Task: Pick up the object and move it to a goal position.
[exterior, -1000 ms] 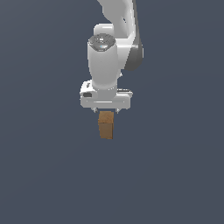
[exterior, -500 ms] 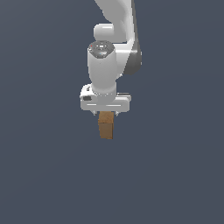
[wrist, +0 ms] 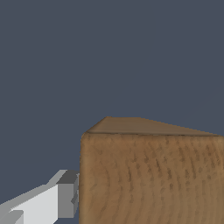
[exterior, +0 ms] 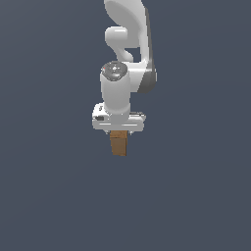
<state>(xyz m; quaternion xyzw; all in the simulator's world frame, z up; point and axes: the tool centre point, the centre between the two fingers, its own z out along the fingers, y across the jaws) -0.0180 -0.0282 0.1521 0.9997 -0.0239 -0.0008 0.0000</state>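
From where I stand, the white arm (exterior: pixel 128 59) reaches down out of the top of the exterior view, its wrist pointing straight at the floor. The gripper (exterior: pixel 118 136) hangs below the wide white hand body, and the object (exterior: pixel 118 143), a small wood-coloured block, sticks out beneath it, upright and narrower than the hand above. The top of the block is tucked up between the jaws, which are still open wide on either side of it (the fingers themselves are mostly hidden behind the hand and the block in this view). Nothing shows under the block; around it there is only the flat dark grey-blue background, the floor it still stands on.

In the wrist view the object (wrist: pixel 151 175) fills much of the picture, its grain plainly visible on the near face and a sliver of an end face beyond it. One grey-tipped fingertip (wrist: pixel 68 194) shows beside the block.
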